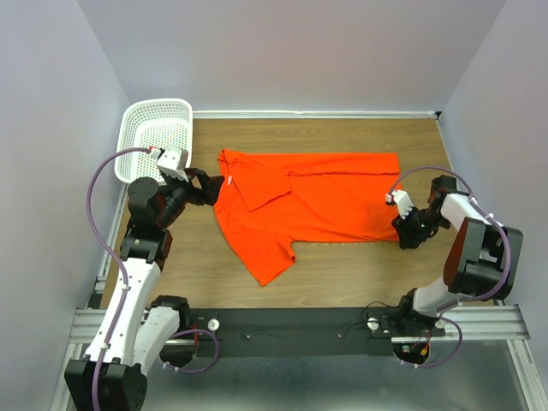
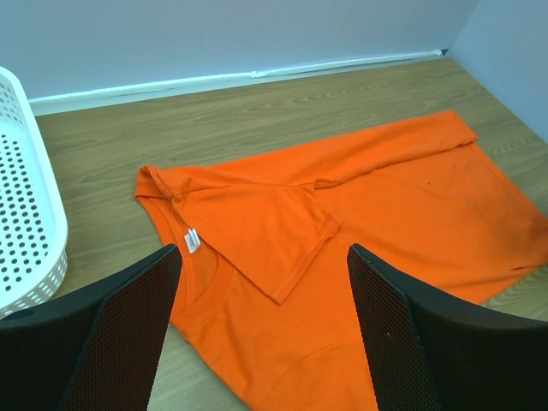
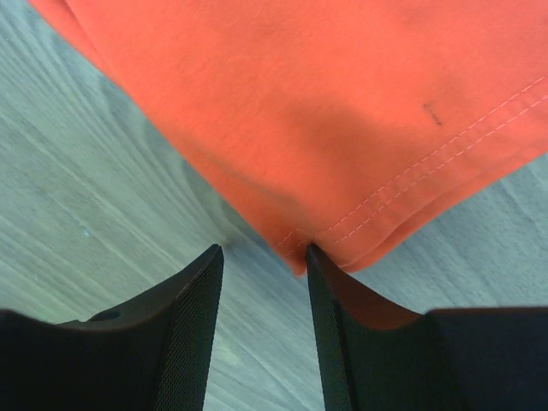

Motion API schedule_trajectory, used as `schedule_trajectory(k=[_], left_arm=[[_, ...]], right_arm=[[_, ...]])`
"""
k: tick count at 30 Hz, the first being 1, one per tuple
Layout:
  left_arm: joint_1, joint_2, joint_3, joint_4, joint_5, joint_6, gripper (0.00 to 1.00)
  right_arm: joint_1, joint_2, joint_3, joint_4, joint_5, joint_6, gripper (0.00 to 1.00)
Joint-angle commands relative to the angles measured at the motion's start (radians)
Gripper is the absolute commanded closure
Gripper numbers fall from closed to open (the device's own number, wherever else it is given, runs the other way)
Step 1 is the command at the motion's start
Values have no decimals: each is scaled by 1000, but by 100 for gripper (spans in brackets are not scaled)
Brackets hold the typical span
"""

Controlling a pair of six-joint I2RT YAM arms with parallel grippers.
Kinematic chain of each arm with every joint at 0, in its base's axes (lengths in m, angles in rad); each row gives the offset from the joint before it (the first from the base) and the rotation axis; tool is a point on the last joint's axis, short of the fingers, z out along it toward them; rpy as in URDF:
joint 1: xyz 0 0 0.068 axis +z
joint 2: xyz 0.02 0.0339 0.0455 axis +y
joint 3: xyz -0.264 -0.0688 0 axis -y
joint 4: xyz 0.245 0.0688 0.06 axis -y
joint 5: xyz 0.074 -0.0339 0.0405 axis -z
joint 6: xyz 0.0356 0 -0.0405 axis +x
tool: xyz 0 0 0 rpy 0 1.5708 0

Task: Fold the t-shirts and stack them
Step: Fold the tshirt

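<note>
One orange t-shirt (image 1: 325,205) lies near one basket (image 1: 158,104); left gripper (image 2: 264,257) wide, right gripper (image 3: 263,253) parted, seemingly empty.

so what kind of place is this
Probably a robot test booth: plain walls close in a wooden table, the left arm and right arm are mounted on a metal frame, with a t-shirt and a basket laid out.

Table (image 1: 342,137): flat top with a light brown wood-grain finish. Back wall (image 1: 300,51): plain pale lavender, rising directly behind the table's far edge. A white strip (image 1: 317,113) runs along that junction. Left wall (image 1: 43,128) and right wall (image 1: 505,103): same colour, enclosing the table's two sides. Metal rail frame (image 1: 514,321): fitted along the table's near edge. Lighting: even and soft, shadows faint.
</note>
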Motion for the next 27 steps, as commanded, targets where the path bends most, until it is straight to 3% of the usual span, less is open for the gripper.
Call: schedule_trajectory(k=[1,3,4,10,13,15,18,21,27], left_arm=[[2,11,16,26,38,6,14],[4,16,13,30,49,3,14],[2,20,9,42,57,-6,14],[-1,91,-21,98,159,-147,14],[-8,163,-41,15,228,-279,26],[-71,160,-82,-8,230,-362,31],[-267,139,-111,-117,85,-489,31],[-382,191,-148,-227,2,-625,31],[-504,298,-151,-493,-112,-810,34]], right_arm=[[-3,44,-23,80,29,22,52],[-3,49,-27,88,25,25,60],[-3,49,-29,88,23,23,71],[-3,-21,-38,81,-3,28,99],[-3,-52,-12,68,-27,77,99],[-3,-64,0,55,-53,89,99],[-3,-74,17,58,-87,120,100],[-3,-80,27,58,-155,143,99],[-3,-117,-2,66,-222,138,99]])
